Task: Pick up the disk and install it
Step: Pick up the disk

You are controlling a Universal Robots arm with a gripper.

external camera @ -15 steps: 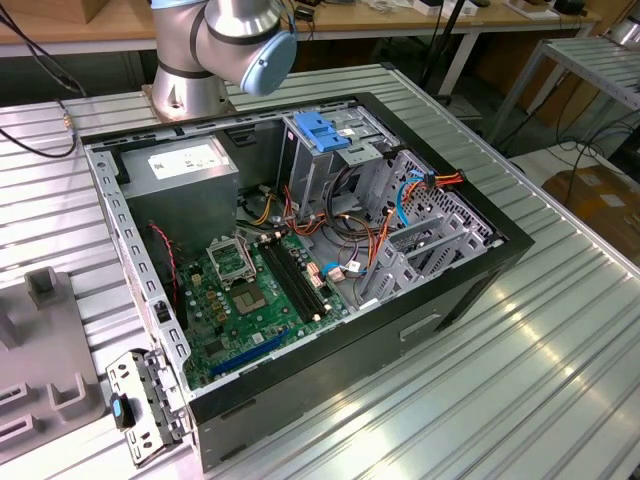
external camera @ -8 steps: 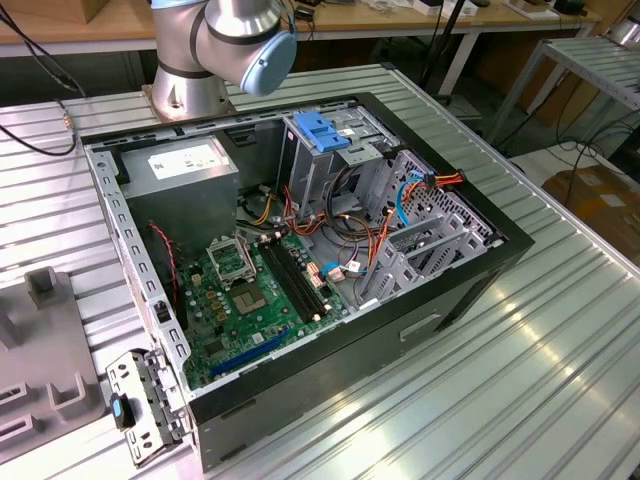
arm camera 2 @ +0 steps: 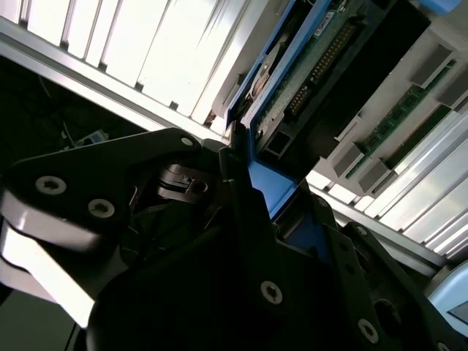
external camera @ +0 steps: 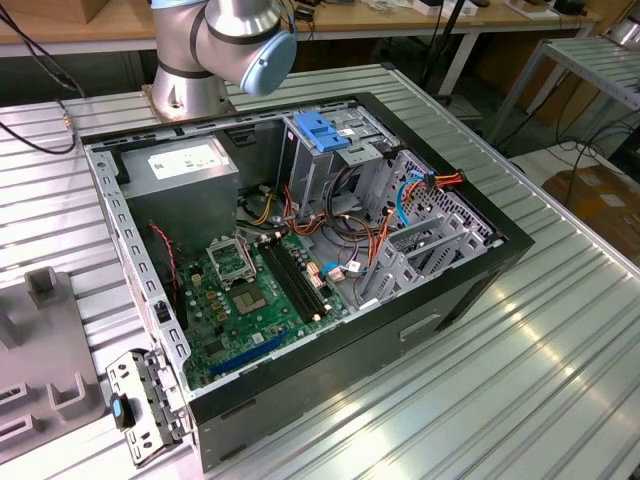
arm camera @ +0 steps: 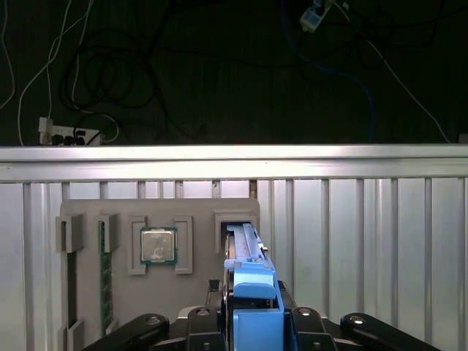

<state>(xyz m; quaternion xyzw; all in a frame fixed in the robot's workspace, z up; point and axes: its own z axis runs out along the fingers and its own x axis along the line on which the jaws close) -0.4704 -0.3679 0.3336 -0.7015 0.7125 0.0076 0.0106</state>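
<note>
At grey tray (arm camera: 146, 300), my claw (arm camera: 254, 316) clamped on disk (arm camera: 245, 247) by blue rail (arm camera: 256, 281), disk on edge in slot (arm camera: 219, 227). Risk: plastic rail flexes, disk slips or snags slot wall.

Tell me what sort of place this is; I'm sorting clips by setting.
Probably a robotics lab for computer assembly: an opened computer case lies on a ribbed metal table, and a robot arm stands beside it.
</note>
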